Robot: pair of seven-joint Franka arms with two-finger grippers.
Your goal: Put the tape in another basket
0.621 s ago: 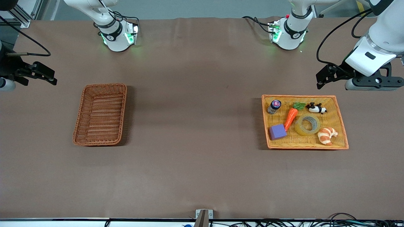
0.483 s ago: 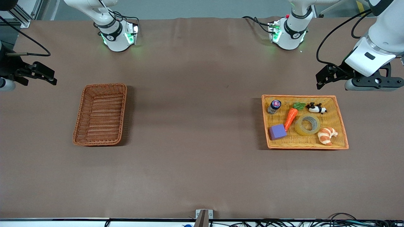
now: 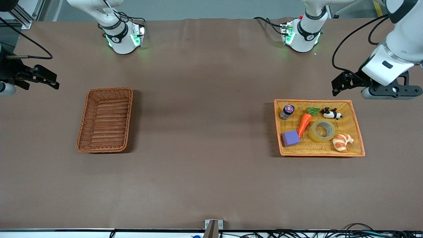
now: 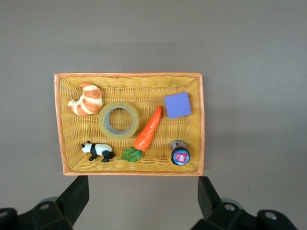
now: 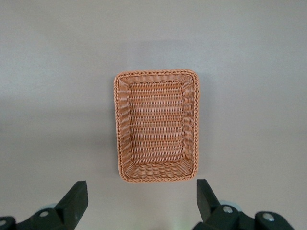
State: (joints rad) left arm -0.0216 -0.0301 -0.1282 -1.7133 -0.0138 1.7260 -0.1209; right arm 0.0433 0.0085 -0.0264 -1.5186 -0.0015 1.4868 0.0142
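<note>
The tape [image 3: 314, 133], a yellowish ring with a grey core, lies flat in the bright orange-yellow tray [image 3: 319, 101] at the left arm's end of the table, between the toy carrot and the croissant. It also shows in the left wrist view [image 4: 103, 122]. The reddish-brown wicker basket [image 3: 105, 119] sits empty at the right arm's end and shows in the right wrist view [image 5: 156, 127]. My left gripper [image 3: 342, 84] is open and empty over bare table beside the tray's edge [image 4: 142, 196]. My right gripper [image 3: 46, 79] is open and empty, over the table beside the basket [image 5: 141, 196].
In the tray with the tape lie an orange toy carrot [image 3: 304, 123], a purple cube [image 3: 290, 138], a croissant [image 3: 342, 142], a small panda figure [image 3: 331, 113] and a small jar [image 3: 287, 111]. Brown table cloth lies between tray and basket.
My left arm has shifted a little toward the tray. The right arm and all the objects have not moved.
</note>
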